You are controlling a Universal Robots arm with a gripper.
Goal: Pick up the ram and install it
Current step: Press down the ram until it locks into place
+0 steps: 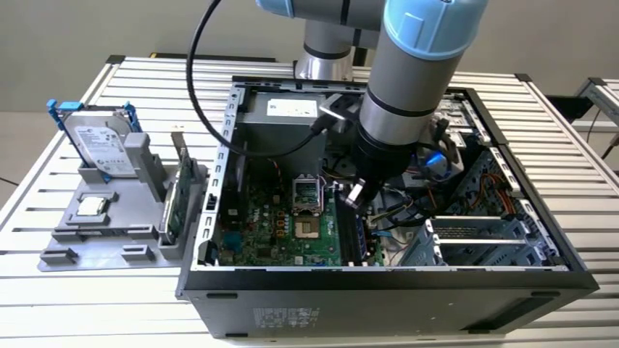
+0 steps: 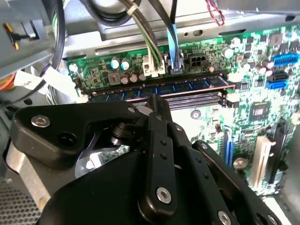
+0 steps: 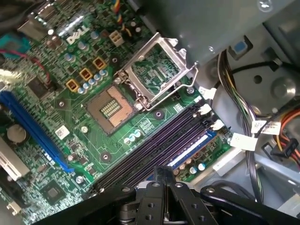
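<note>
Reaching down into an open computer case (image 1: 208, 217) on a slatted metal table (image 1: 58, 304), with the gripper (image 1: 356, 194) low over the green motherboard (image 1: 261, 225), beside the open CPU socket (image 1: 306, 194). Seated edge-down in the outermost of the black memory slots (image 3: 154, 152), next to the board's edge: the ram (image 2: 159, 88), a thin blue stick with dark chips along its face, also visible in the first wrist view (image 3: 192, 149). Directly in front of the black finger linkage in both wrist views, with the gripper (image 2: 157, 101) poised just above the stick's top edge near mid-length; contact or a small gap cannot be told. Fingers drawn close together, tips nearly meeting, nothing seen between them. White latches (image 3: 205, 109) at the slot ends near the power cables (image 2: 152, 51). Off to the exterior view's left, right beside the case, a grey holder (image 1: 106, 232) carrying a silver hard drive (image 1: 101, 148) with blue rails and a green expansion card (image 1: 179, 196) standing on edge.
</note>
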